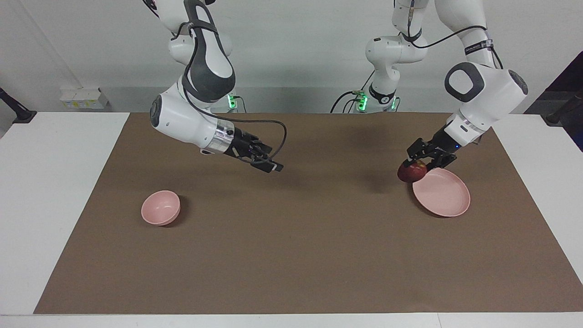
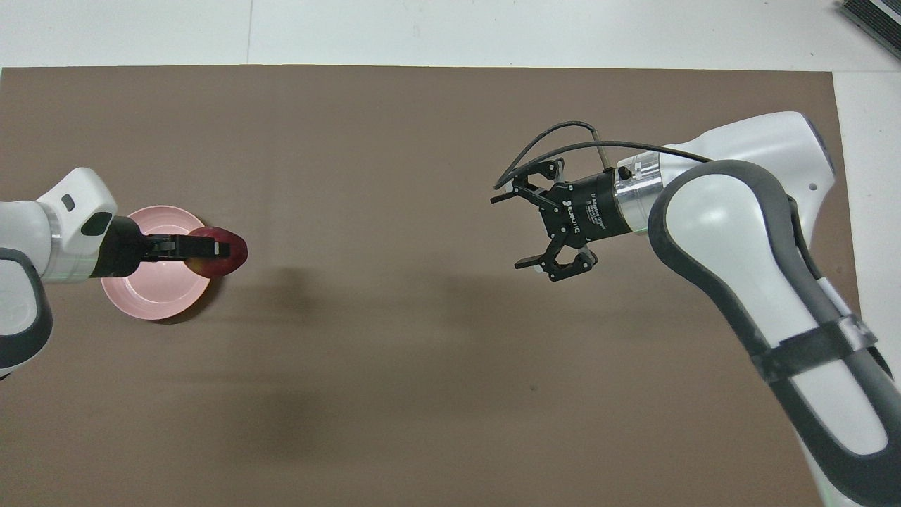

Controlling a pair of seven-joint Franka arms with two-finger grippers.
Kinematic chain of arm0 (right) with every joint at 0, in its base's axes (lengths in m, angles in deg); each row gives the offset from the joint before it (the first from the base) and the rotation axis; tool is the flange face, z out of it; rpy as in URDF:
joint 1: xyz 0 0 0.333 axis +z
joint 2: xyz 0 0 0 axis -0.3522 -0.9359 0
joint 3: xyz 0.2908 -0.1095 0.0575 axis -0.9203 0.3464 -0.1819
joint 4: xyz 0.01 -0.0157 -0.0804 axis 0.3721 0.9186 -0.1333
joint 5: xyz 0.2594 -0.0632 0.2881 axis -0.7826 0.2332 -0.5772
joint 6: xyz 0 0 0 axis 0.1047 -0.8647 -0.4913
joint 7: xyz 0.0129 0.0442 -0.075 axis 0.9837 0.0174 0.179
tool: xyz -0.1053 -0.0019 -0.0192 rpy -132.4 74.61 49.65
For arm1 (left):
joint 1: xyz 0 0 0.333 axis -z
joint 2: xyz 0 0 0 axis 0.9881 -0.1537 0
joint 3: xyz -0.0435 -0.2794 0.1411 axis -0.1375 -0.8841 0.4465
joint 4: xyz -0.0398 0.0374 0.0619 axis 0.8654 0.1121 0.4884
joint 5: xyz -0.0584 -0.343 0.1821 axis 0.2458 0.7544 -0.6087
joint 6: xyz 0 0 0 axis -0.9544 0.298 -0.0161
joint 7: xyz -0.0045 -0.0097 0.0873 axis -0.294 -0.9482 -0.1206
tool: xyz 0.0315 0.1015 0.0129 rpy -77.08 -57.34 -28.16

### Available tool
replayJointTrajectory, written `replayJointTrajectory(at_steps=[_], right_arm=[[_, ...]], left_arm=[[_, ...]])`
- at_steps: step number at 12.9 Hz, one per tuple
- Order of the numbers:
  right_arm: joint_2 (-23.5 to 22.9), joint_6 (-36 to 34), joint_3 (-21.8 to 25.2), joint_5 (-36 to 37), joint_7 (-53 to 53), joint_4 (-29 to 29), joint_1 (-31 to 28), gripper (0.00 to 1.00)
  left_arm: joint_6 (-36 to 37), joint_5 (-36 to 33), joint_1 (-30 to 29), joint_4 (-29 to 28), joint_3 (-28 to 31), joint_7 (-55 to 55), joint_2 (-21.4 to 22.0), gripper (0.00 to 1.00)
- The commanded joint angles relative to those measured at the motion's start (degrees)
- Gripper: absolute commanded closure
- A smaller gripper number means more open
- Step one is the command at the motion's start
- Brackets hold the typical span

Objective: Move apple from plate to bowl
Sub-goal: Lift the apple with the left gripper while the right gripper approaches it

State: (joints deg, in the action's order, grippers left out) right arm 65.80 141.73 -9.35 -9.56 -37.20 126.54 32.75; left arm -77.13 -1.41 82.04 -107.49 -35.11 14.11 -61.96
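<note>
One apple [image 1: 411,171] clamped in left gripper [image 1: 423,160] jaws; one plate [image 1: 444,196], one bowl [image 1: 160,207]; right gripper [image 2: 508,231] jaws wide, empty.

White wall [image 1: 296,45], white table [image 1: 54,182], brown mat [image 1: 296,237].

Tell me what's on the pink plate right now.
Nothing lies on the plate: its surface shows bare in the facing view. The apple is lifted, held by the left gripper over the plate's rim. From overhead the gripper covers part of the plate.
</note>
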Motion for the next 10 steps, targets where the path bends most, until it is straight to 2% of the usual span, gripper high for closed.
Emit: replayJointTrajectory(at_steps=[1, 6, 8, 10], right_arm=[[-1.8, 5.7, -0.1, -6.5, -4.4, 0.9, 1.9, 0.00], [-5.9, 15.9, -0.1, -17.5, -5.1, 0.8, 8.0, 0.00], [-6.0, 17.2, -0.1, -21.1, -3.7, 0.9, 9.6, 0.00], [-6.1, 24.1, -0.1, -30.7, -1.9, 0.5, 13.2, 0.00]], left_arm=[[1.0, 8.8, 0.1, 0.8, -2.3, 2.0, 0.2, 1.00], [1.4, 24.8, 0.1, 0.3, -5.6, 2.0, 1.0, 1.00], [0.9, 29.4, 0.1, 0.0, -7.7, 2.0, 1.4, 1.00], [0.6, 32.5, 0.1, 0.0, -9.0, 2.0, 1.5, 1.00]])
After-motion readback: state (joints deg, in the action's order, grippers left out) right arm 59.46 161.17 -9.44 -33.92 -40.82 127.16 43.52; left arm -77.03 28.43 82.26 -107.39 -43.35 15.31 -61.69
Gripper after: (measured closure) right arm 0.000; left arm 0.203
